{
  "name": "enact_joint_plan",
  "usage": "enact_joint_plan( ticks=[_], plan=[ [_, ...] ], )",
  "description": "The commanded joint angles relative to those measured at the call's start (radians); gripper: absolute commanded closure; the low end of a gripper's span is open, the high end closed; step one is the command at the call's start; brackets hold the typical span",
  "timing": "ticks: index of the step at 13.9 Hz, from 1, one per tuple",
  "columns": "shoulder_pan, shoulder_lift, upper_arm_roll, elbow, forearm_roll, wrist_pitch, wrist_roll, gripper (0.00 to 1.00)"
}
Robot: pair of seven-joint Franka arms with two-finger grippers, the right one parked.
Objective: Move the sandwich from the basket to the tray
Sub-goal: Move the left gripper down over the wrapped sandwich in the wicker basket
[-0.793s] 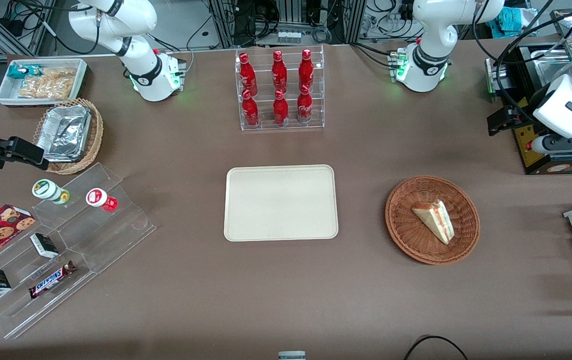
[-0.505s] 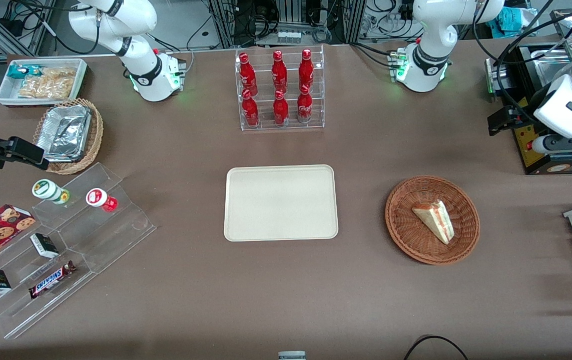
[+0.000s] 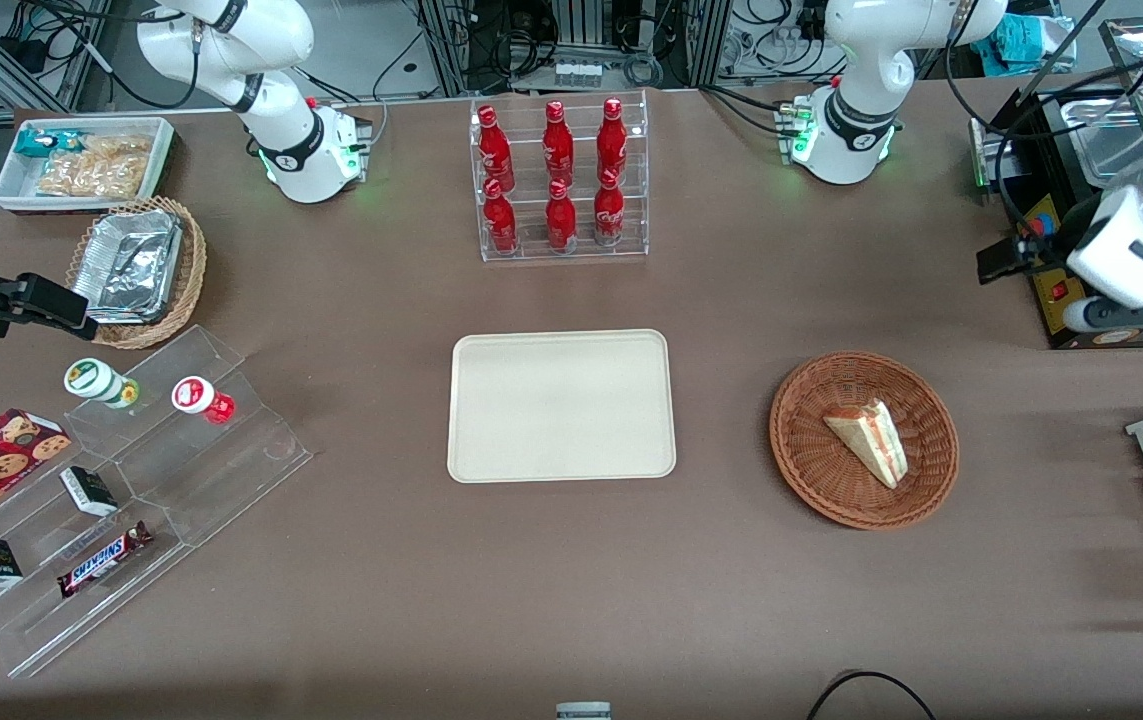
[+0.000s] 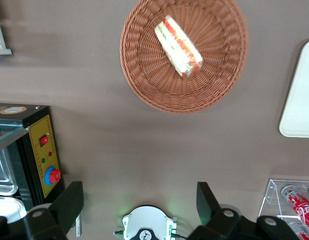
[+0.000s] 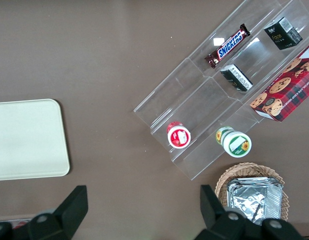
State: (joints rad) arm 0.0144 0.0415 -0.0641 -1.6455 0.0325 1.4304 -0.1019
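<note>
The end effector point(image 4: 139, 200) was wide open, holding nothing, high above the counter point(image 3: 731, 300); the sandwich point(image 4: 178, 46) lay in the basket point(image 4: 214, 75) well below it.

The brown desk point(image 3: 381, 620) carries the cream tray point(image 3: 561, 405) at its middle, with the wicker basket point(image 3: 811, 470) well apart toward the working arm's end. A clear bottle rack point(image 3: 561, 180) stands farther from the front camera than the tray. The gripper point(image 4: 139, 205) hangs high above the desk, fingers point(image 4: 69, 200) spread.

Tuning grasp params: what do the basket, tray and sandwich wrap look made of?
Basket: reddish-brown woven wicker, visible weave. Tray: matte cream, smooth, maybe plastic or pulp. Sandwich: soft white bread; the wrap's material is unclear. Gripper open, high above the table, farther from the camera than the basket.
</note>
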Motion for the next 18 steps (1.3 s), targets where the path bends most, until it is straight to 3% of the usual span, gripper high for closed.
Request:
enact_joint_plan(
  ticks=[1, 4, 6, 11, 18],
  plan=[
    [0.01, 0.012, -0.007, -0.098, -0.006, 0.111, 0.01, 0.0],
    [0.01, 0.017, -0.007, -0.235, -0.002, 0.255, -0.008, 0.0],
    [0.004, 0.031, -0.008, -0.311, 0.0, 0.394, -0.114, 0.0],
    [-0.037, 0.155, -0.014, -0.315, 0.006, 0.646, -0.532, 0.0],
    [-0.056, 0.27, -0.016, -0.319, -0.006, 0.869, -0.847, 0.0]
  ],
)
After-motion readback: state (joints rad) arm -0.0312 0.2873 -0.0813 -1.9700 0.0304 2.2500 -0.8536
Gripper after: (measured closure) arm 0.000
